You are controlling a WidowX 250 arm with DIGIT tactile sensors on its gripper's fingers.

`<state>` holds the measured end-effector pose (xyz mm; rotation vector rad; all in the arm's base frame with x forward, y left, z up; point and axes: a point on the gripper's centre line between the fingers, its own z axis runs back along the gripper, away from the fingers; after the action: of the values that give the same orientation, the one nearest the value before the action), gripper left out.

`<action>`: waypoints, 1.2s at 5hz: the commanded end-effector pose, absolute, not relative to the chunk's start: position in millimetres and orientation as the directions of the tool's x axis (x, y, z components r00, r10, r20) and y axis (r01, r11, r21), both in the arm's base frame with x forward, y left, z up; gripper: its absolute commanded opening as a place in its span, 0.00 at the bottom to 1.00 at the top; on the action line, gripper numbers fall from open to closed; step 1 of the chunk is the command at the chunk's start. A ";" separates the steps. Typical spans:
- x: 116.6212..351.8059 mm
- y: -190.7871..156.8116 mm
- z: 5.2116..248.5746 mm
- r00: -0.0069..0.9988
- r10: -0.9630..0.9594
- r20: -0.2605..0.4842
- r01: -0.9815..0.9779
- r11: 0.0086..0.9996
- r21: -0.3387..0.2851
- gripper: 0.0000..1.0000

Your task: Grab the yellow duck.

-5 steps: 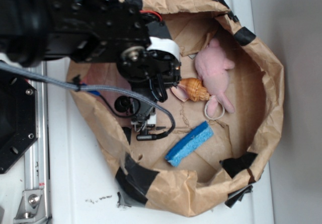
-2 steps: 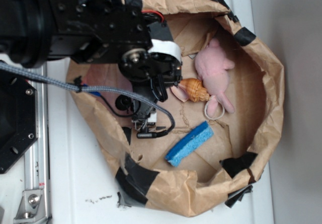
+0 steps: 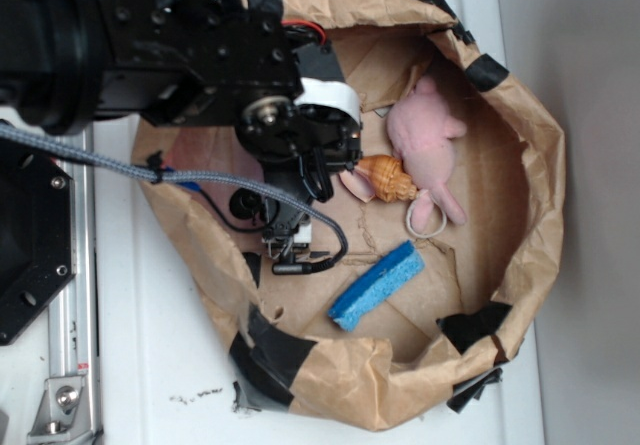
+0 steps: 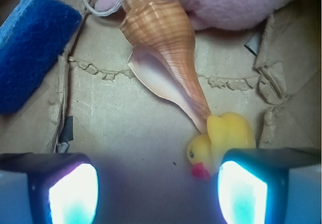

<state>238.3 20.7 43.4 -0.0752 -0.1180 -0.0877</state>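
Note:
In the wrist view the yellow duck (image 4: 224,141) lies on the brown paper floor, red beak pointing down-left, its body touching the narrow tip of the orange-tan seashell (image 4: 163,48). My gripper (image 4: 157,191) is open, its two glowing pads wide apart. The duck sits just ahead of the right pad (image 4: 241,191), partly behind that finger's top edge, with nothing between the pads. In the exterior view the black arm and gripper (image 3: 290,255) hover over the left part of the paper bag (image 3: 520,195); the duck is hidden under the arm there.
A blue sponge (image 4: 30,48) lies to the left, also the blue sponge (image 3: 378,285) near the bag's front. A pink plush (image 3: 428,143) with a white ring (image 3: 427,220) lies beside the seashell (image 3: 388,177). The taped paper walls rise all round.
The arm shifted slightly between one second ago and 0.4 s ago; since then nothing has visibly moved.

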 end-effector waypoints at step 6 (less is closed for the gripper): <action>247.3 73.9 2.3 0.978 0.029 0.206 -0.030 1.000 -0.001 0.00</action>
<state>255.7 69.2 2.4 0.0105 -0.2207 0.0082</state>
